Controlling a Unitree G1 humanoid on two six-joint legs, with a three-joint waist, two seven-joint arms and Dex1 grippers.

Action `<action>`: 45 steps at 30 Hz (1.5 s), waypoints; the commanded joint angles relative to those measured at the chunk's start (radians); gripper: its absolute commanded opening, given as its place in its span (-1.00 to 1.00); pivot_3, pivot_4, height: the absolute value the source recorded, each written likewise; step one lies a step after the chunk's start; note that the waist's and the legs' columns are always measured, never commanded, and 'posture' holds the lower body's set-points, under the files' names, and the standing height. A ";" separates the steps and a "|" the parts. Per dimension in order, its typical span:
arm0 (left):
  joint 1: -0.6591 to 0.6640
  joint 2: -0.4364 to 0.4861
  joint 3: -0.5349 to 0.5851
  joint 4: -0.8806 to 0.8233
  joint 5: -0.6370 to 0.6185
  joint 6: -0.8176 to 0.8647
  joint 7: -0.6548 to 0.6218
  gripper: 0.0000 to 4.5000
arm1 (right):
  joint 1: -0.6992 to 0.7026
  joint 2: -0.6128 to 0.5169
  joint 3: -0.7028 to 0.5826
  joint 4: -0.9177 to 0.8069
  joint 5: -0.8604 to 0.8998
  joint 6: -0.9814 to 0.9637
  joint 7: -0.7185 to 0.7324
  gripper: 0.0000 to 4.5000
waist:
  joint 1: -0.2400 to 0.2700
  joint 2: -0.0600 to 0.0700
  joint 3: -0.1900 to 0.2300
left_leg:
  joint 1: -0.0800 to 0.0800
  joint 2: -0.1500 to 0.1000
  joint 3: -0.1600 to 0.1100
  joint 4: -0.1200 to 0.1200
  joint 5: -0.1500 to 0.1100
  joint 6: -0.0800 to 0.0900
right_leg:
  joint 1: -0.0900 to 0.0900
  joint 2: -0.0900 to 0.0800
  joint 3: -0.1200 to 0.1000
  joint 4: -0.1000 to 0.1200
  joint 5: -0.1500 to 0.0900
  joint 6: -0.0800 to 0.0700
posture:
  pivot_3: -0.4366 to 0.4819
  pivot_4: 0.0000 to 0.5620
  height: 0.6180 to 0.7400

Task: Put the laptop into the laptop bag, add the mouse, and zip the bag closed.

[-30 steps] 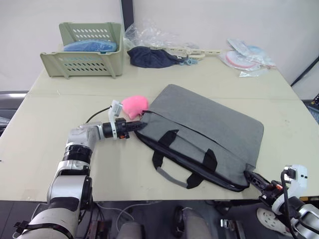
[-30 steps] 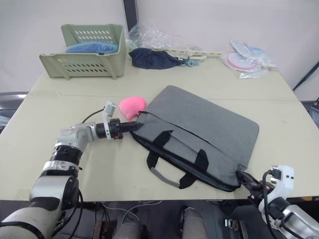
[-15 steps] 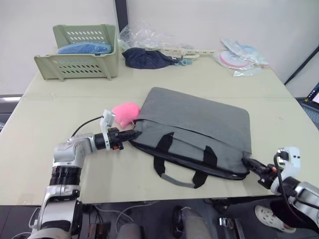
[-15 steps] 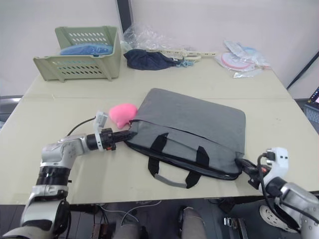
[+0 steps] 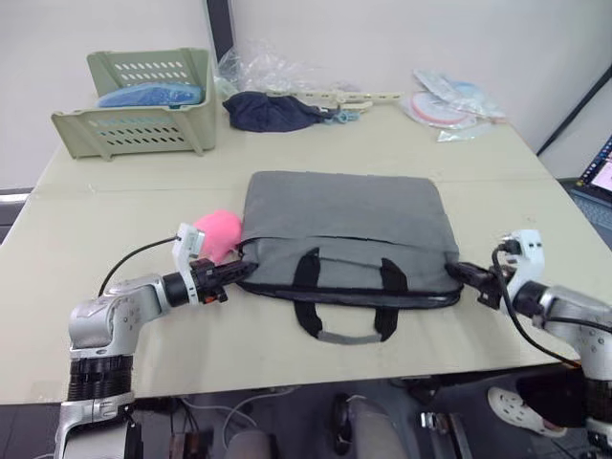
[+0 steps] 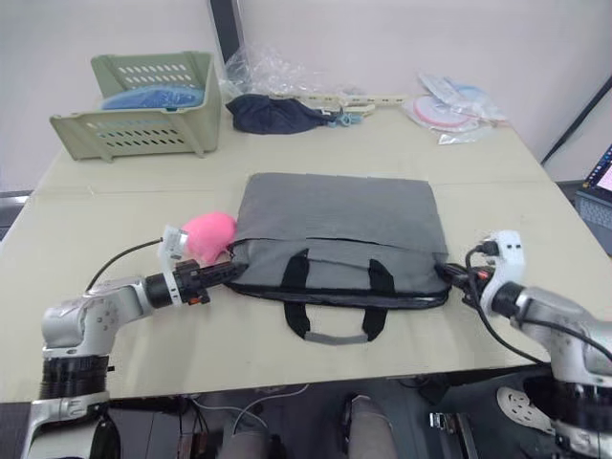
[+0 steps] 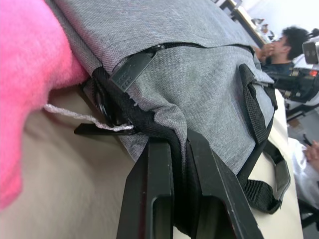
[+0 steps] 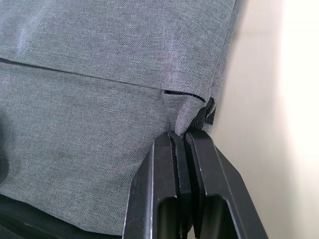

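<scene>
The grey laptop bag (image 5: 344, 229) lies flat on the table with its black handles (image 5: 346, 306) toward the front edge. My left gripper (image 5: 232, 274) is shut on the bag's left front corner, pinching the grey fabric (image 7: 180, 149) just below the zipper pull (image 7: 132, 69). My right gripper (image 5: 457, 273) is shut on the bag's right front corner, clamping the fabric fold (image 8: 182, 137). The zipper line along the bag's top face looks closed. A laptop is partly in view at the far right; the mouse is out of view.
A fluffy pink plush toy (image 5: 218, 232) touches the bag's left end beside my left gripper. At the back stand a green basket (image 5: 139, 100), a dark cloth (image 5: 266, 110) and plastic packets (image 5: 449, 103). A person (image 7: 286, 47) sits beyond the table.
The bag has swung from a slanted lie to square with the table's front edge, both grippers holding its corners. My right gripper moved away from the front edge, mostly level.
</scene>
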 commanded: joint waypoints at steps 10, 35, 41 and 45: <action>0.077 0.052 0.053 -0.092 -0.074 0.034 0.079 -1.00 | -0.082 0.034 0.102 0.033 -0.060 0.013 0.081 -0.98 | 0.001 0.004 0.002 | -0.001 0.002 0.001 0.000 -0.001 -0.002 | -0.001 0.002 0.000 0.000 -0.001 -0.001 | -0.05 -0.47 1.00; 0.138 0.168 -0.051 -0.072 -0.072 -0.019 0.044 0.98 | 0.014 0.021 0.016 -0.087 -0.062 0.055 0.066 0.76 | 0.007 0.021 0.007 | -0.001 0.002 0.003 -0.001 -0.001 -0.004 | -0.001 0.004 0.000 -0.001 -0.002 -0.002 | -0.05 -0.47 1.00; 0.141 0.262 0.050 -0.113 -0.116 0.006 0.033 0.98 | 0.011 -0.111 -0.079 -0.148 -0.048 0.083 0.099 0.76 | 0.007 0.025 0.010 | -0.005 0.002 0.003 -0.002 -0.001 -0.004 | -0.004 0.004 0.000 -0.001 -0.002 -0.002 | -0.05 -0.47 1.00; 0.140 0.316 0.070 -0.147 -0.139 0.023 0.012 0.98 | -0.008 -0.209 -0.111 -0.161 -0.044 0.093 0.129 0.76 | 0.008 0.027 0.012 | -0.013 0.001 0.003 0.000 -0.001 -0.004 | -0.012 0.004 0.000 -0.001 -0.002 -0.002 | -0.05 -0.47 1.00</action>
